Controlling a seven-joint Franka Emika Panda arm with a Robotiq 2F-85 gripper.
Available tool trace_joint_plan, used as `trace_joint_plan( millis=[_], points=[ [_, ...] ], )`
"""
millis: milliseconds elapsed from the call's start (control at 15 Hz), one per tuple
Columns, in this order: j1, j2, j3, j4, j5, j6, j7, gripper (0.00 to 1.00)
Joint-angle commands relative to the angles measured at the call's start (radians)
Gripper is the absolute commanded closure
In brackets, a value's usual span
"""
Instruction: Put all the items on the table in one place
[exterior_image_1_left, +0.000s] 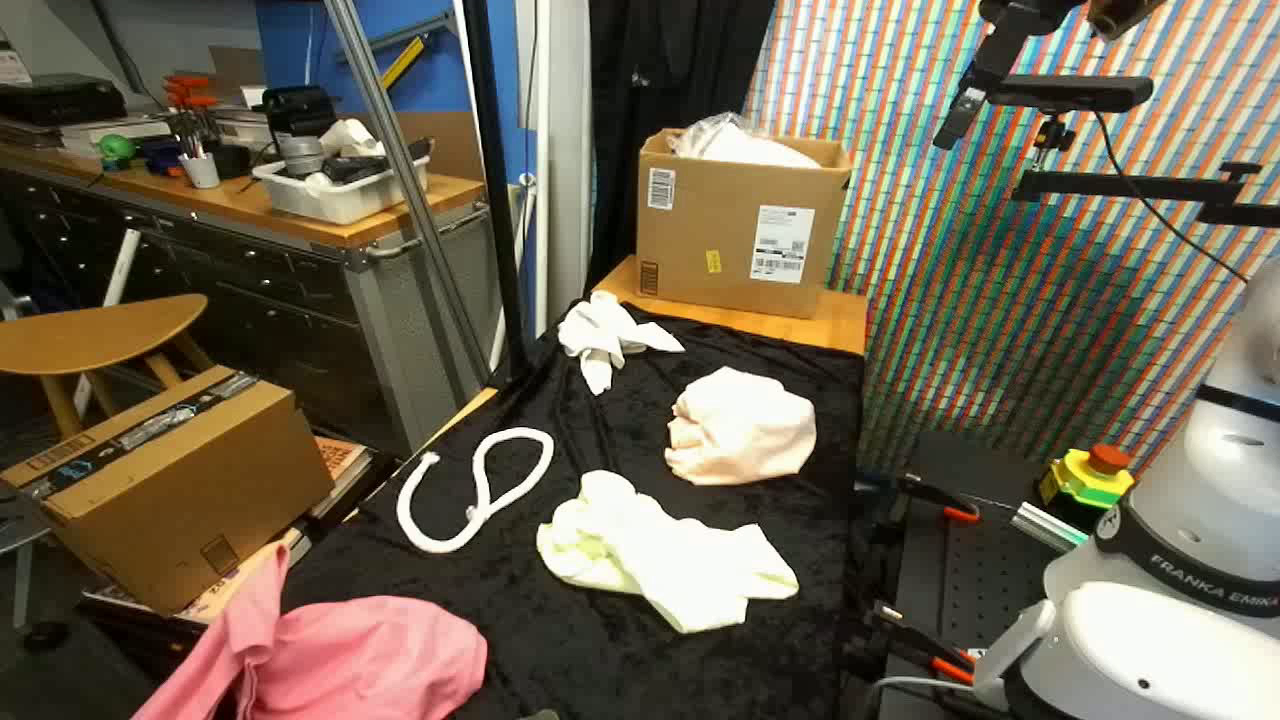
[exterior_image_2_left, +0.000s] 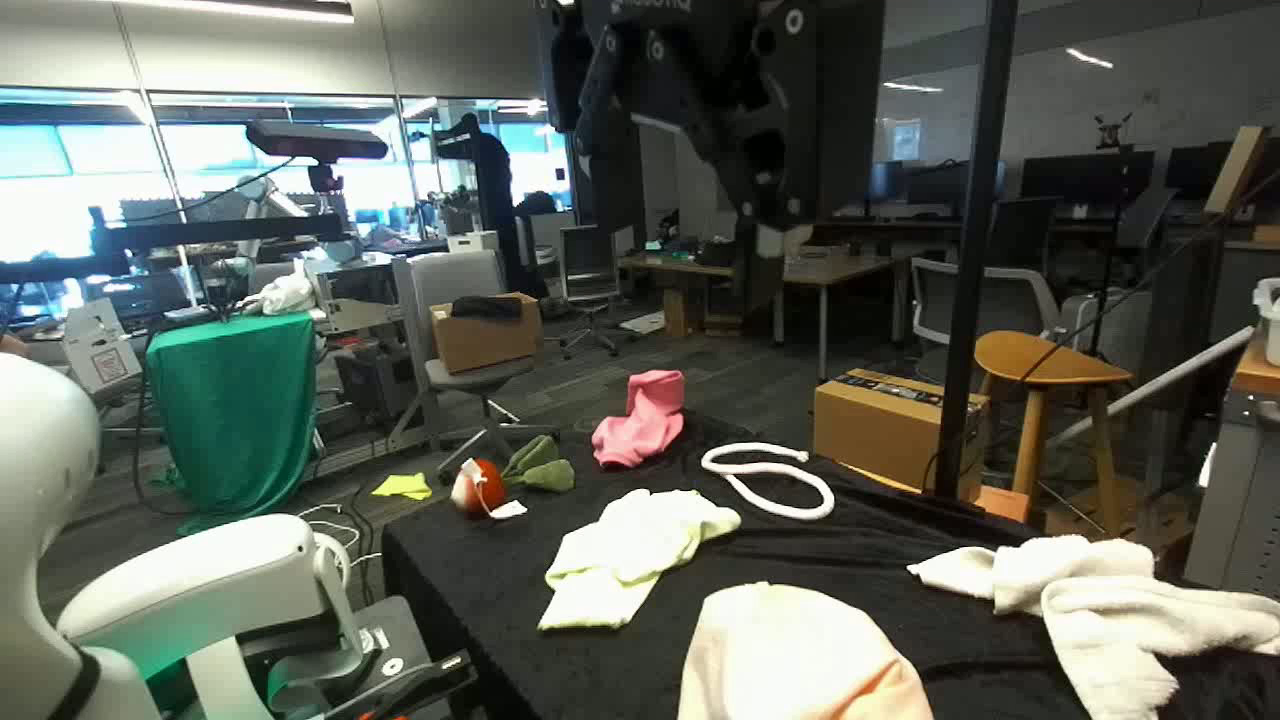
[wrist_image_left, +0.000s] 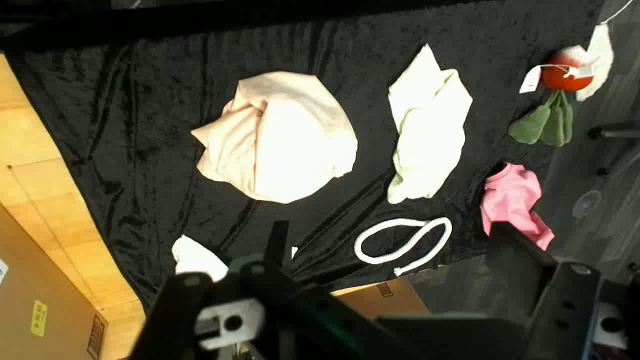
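Your tool (wrist_image_left: 390, 225) hangs above bench (wrist_image_left: 40, 140), jaws apart, gripping nothing. In wrist view, pale green cloth (wrist_image_left: 430, 135) on bench lies far of tool, right of peach cloth (wrist_image_left: 297, 140), not touching; long axis near-to-far, probably suits your left-right pinch.

Wrist-view glare on the peach cloth (wrist_image_left: 300, 140); in the second exterior view, overbright windows (exterior_image_2_left: 110, 150) above a dim floor (exterior_image_2_left: 560, 390).
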Motion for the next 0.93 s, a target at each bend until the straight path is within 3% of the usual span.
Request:
trace_joint_plan(
  millis=[0,200,467,867],
  points=[
    [-0.025,0.01,0.016,0.006,0.017,-0.002,-0.016,0.0],
    [-0.024,0.012,0.025,0.004,0.017,0.003,-0.011,0.0],
    [0.003,0.024,0.085,-0.01,0.021,0.013,-0.001,0.0],
    [0.113,0.085,0.274,-0.032,0.052,0.09,0.04,0.0]
  ],
)
